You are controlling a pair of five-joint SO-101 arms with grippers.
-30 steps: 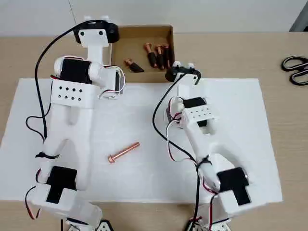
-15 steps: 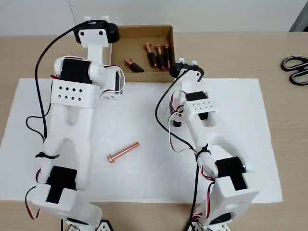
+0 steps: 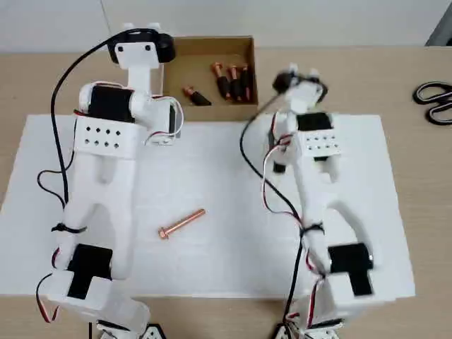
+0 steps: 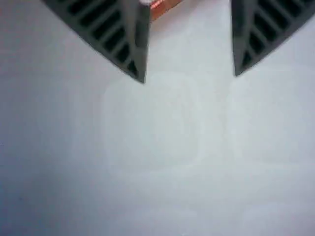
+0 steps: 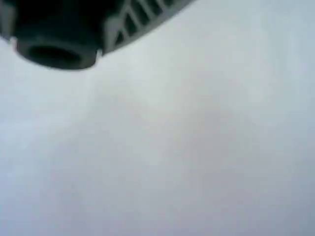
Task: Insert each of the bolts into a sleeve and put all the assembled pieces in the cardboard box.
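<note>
Well, your left gripper (image 4: pixel 188 76) hung released over the white sheet (image 3: pixel 212 169), its two dark fingers (image 4: pixel 123 39) spread well apart with bare sheet between them. Past one fingertip a copper sliver (image 4: pixel 165 6) showed at the edge of the left wrist view (you couldn't tell from that which piece it belonged to). Your right gripper (image 5: pixel 78 37) was clenched on a black sleeve (image 5: pixel 54 53), its hollow end open toward the sheet and a ribbed finger (image 5: pixel 142 19) just beside it. From above, one bare bolt (image 3: pixel 182 223) lay flat on the sheet between your two arms, nearer the left arm (image 3: pixel 106 141) than the right arm (image 3: pixel 314 176), touched by neither. The cardboard box (image 3: pixel 212 42) sat on the wooden table (image 3: pixel 395 78) at the sheet's far edge. It held four assembled pieces (image 3: pixel 234 81): three side by side, one apart nearer the left arm. Scissors (image 3: pixel 434 99) lay on the table, off the sheet on your right.
</note>
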